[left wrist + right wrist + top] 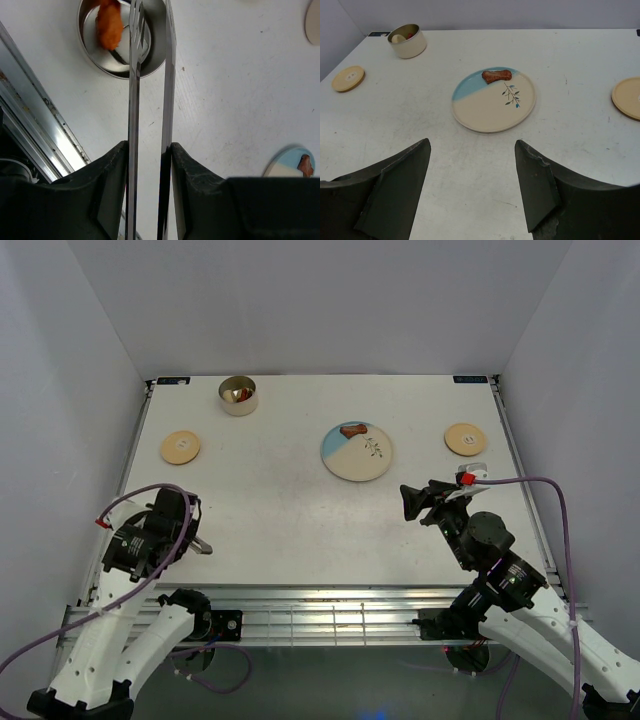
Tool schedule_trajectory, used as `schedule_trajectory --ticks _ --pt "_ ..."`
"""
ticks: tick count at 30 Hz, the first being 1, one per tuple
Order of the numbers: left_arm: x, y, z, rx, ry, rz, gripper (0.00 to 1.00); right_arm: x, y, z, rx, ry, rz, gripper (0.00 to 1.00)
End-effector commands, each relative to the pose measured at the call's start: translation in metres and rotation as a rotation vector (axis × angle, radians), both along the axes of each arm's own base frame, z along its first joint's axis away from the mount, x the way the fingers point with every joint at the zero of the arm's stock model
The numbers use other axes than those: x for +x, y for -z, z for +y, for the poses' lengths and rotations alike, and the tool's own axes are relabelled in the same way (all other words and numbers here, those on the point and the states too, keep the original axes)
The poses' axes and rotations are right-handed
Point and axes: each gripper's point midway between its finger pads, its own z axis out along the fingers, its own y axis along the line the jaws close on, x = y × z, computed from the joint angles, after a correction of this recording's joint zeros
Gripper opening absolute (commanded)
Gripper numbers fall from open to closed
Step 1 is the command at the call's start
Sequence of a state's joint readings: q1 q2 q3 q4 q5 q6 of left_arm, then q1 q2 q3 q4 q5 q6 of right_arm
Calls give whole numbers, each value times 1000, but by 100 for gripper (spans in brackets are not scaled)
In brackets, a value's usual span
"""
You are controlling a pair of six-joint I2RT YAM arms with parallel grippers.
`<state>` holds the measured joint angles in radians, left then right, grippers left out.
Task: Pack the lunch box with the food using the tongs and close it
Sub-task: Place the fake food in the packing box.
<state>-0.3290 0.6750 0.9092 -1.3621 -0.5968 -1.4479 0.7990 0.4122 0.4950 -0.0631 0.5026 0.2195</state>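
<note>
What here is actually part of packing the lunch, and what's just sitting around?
Part of the job:
steel tin; left wooden lid; right wooden lid; tongs, gripped by the left gripper; brown food piece; orange piece in the tin.

Just there:
plate, only carrying the brown piece; purple cables of the arms.

A robotics lab test cell: a white bench (pixel 280 530) boxed in by plain pale walls (pixel 320 300). An aluminium rail (pixel 330 612) along its near edge carries the left arm (pixel 95 638) and right arm (pixel 505 575), which trail purple cables (pixel 530 479).
</note>
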Motion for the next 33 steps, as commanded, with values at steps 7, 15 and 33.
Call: schedule_trajectory --ticks 7,15,33 --pt "13 -20 8 157 84 119 45 2 -16 -5 29 29 -50 74" --pt "30 -34 13 284 181 186 42 0 -19 -5 37 20 -57 74" --pt "123 -81 -86 322 837 1 41 -7 -27 -7 71 -4 -85 74"
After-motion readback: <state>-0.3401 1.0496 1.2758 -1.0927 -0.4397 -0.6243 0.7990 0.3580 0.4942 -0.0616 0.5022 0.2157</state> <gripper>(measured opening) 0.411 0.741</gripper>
